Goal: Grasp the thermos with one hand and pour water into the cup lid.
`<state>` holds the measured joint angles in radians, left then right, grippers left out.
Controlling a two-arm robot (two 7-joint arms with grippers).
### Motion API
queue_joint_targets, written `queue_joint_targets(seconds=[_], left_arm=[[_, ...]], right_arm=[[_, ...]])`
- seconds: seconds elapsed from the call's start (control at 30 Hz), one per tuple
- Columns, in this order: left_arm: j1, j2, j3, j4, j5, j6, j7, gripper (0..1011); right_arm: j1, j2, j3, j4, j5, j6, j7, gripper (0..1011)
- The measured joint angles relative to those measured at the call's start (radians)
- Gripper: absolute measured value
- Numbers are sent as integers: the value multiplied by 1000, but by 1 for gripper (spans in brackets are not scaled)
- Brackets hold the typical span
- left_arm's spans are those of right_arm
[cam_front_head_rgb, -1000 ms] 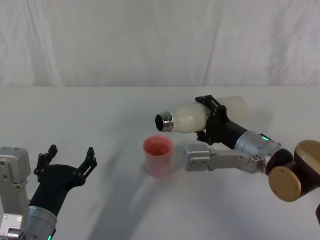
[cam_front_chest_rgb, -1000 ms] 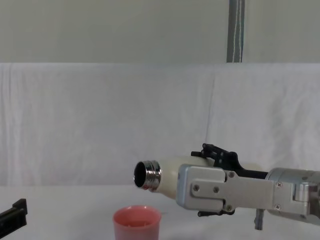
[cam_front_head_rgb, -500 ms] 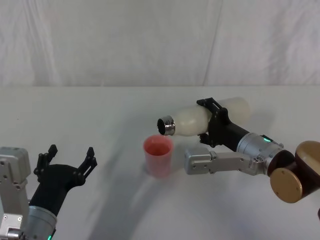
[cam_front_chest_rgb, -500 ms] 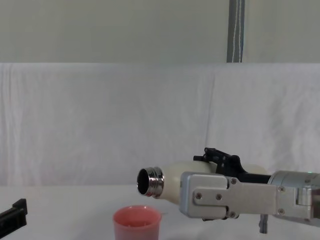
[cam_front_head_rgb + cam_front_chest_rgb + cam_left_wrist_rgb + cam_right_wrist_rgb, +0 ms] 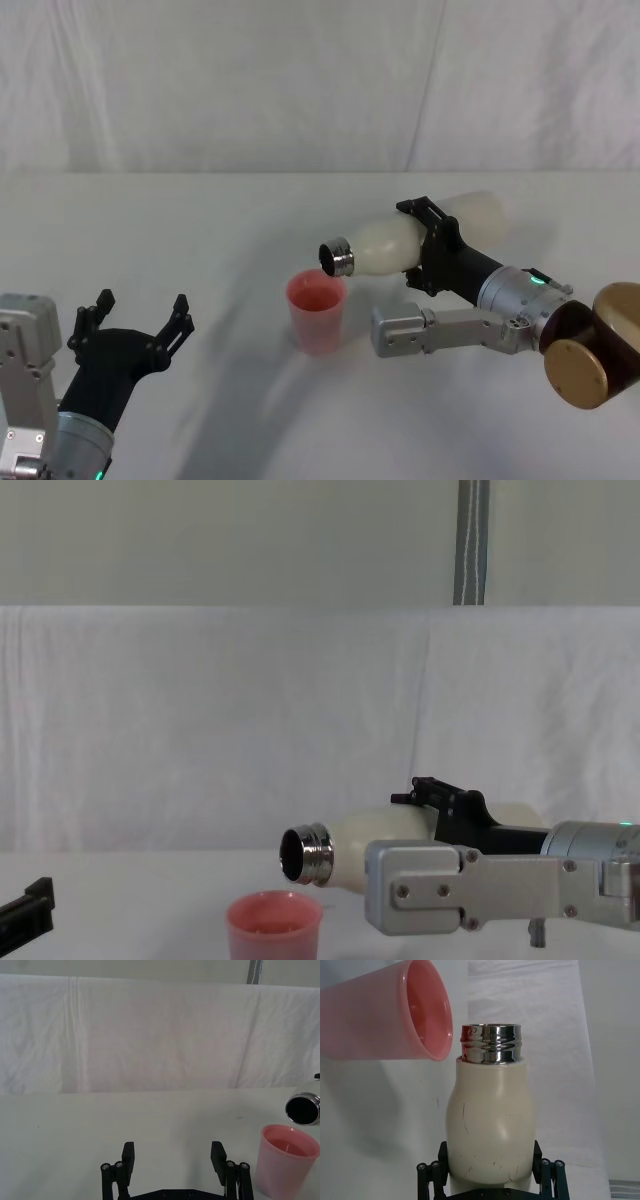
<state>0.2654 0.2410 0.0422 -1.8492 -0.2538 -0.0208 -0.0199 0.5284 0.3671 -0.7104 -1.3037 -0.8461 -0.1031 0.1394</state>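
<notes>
Lying almost level, the thermos (image 5: 420, 237) is held above the table with its long axis running from its base at about 2 o'clock down to its steel neck at about 8 o'clock in the head view; the open mouth tips slightly downward. The neck sits just above and beside the rim of the cup lid (image 5: 317, 310), which stands upright on the table near the middle of the work area. From the cup lid, the mouth lies at roughly 1 o'clock, close to the rim but, as far as the chest view shows, not touching it. No stream of water can be made out between the two; the inside of the cup lid looks wet or shiny in the left wrist view, though how much it holds cannot be told.

The right gripper (image 5: 437, 245) is clamped around the body of the thermos, past its midpoint toward the base, with a finger pressed against either flank as the right wrist view confirms. This arm reaches in from 4 o'clock and is the one at work.

The left gripper (image 5: 130, 325) rests low at 8 o'clock, well apart from the cup lid, its fingers spread wide and holding nothing.

Judgement: the pour is in hand. What matters next is that the mouth stands off to one side of the cup lid rather than squarely over its opening, so further tipping risks spilling past the near rim unless the neck is brought over centre.

Surface noted: white table (image 5: 200, 220), white cloth backdrop behind.
</notes>
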Motion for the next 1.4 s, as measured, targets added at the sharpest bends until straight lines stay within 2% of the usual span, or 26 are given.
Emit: queue_joint_targets(seconds=[0.7,1.4], left_arm=[[0,0,0,0,0,0,0,1001],[0,0,0,0,0,0,0,1001]], right_arm=[[10,11,-11,-9,-17,-1,7,958],[20,20,-31,-40,-60,15,7,958]])
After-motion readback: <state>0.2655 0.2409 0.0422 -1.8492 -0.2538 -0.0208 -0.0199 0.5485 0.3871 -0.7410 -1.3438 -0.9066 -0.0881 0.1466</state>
